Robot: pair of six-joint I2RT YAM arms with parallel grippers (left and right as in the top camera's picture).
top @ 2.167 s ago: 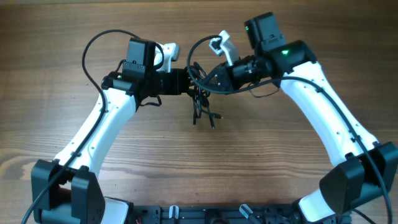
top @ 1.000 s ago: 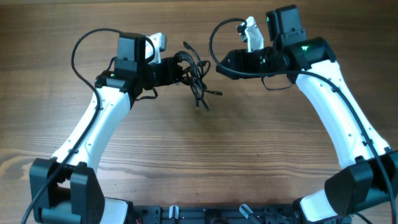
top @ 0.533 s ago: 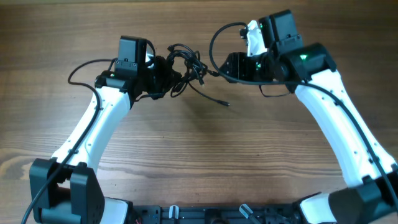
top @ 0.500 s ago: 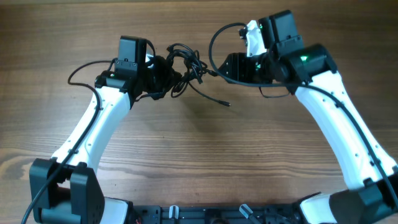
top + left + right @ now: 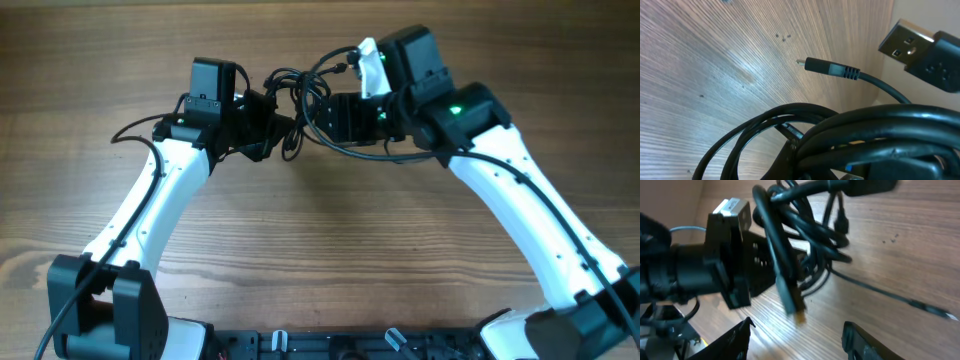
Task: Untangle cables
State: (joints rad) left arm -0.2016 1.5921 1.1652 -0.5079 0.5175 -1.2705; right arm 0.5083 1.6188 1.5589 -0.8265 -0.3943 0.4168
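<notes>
The cables [image 5: 296,92] are a tangled black bundle held above the table at the back centre, with my left gripper [image 5: 274,124] shut on it from the left. In the left wrist view the cables [image 5: 860,130] cross the bottom, a silvery USB plug [image 5: 904,41] and a small black plug [image 5: 829,67] sticking out beyond them. My right gripper [image 5: 328,114] stands open just right of the bundle. In the right wrist view its fingers [image 5: 734,341] are spread below the cables [image 5: 799,235], with nothing between them. A gold-tipped plug [image 5: 793,302] hangs above the gap, and one strand [image 5: 890,297] trails right.
The wooden table [image 5: 320,250] lies bare in front of both arms. The arms' own thick black wires [image 5: 140,130] loop out beside the wrists. The left arm's wrist [image 5: 715,265] fills the left side of the right wrist view, close to the right fingers.
The right arm has swung left, bringing its open gripper up to the bundle. The left gripper has kept the cables lifted at the back. The strand end that lay on the table is still in view.
</notes>
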